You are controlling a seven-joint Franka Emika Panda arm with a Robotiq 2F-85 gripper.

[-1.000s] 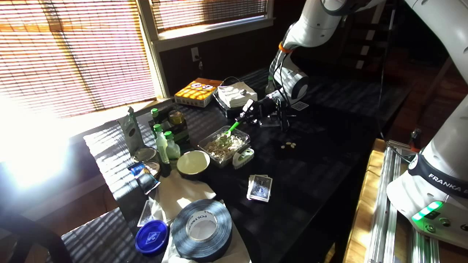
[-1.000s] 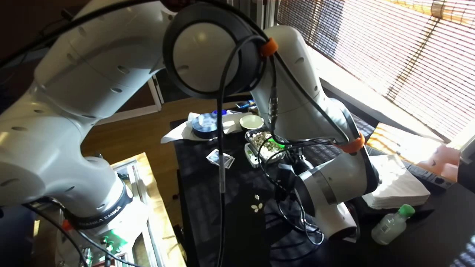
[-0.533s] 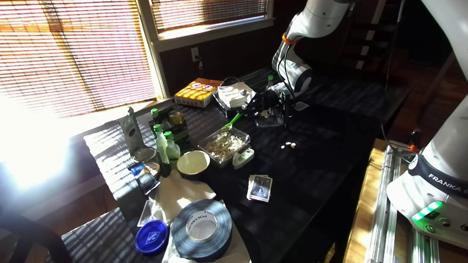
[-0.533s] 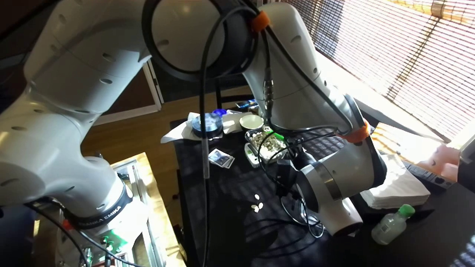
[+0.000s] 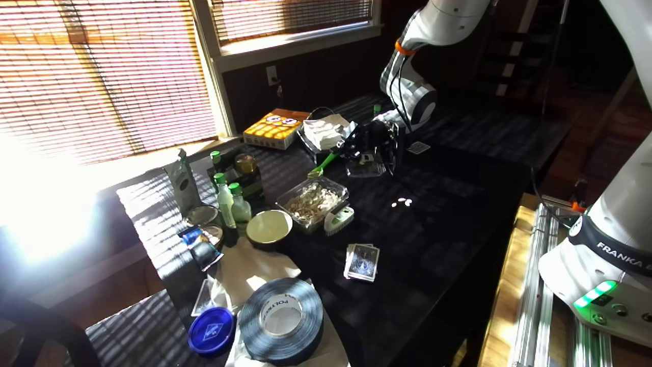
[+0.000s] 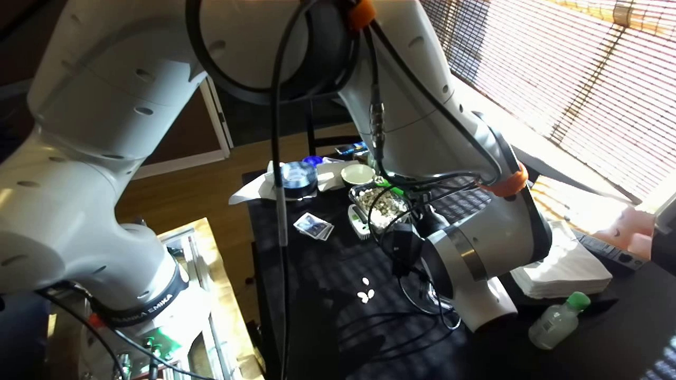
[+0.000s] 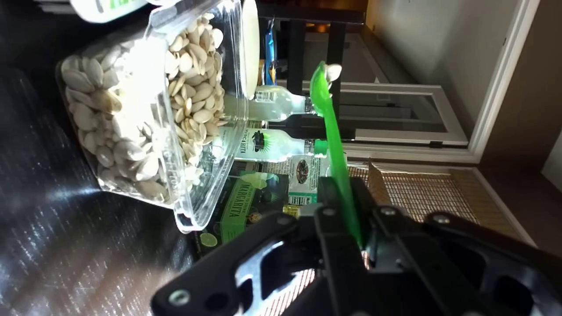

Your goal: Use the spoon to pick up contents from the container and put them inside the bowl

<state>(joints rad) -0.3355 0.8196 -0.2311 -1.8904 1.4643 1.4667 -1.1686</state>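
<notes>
Tub (image 7: pixel 205 197): thin-looking plastic, probably flexing if bumped; resting apart from the jaws.
Bowl (image 5: pixel 269 227): standing beside the tub, well apart from the jaws.
Spoon (image 7: pixel 336 140): probably light, slightly bendy, best taken by the handle; the jaws are grasping it there, head jutting ahead near the tub's rim.
Seeds (image 7: pixel 193 83): likely light, easily slipping at a tilt; some are riding the spoon, most are lying in the tub.

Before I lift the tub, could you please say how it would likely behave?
The tub would probably flex when squeezed, since its walls look like thin clear plastic. Its top is open, so loose seeds may spill if it tips.
</notes>
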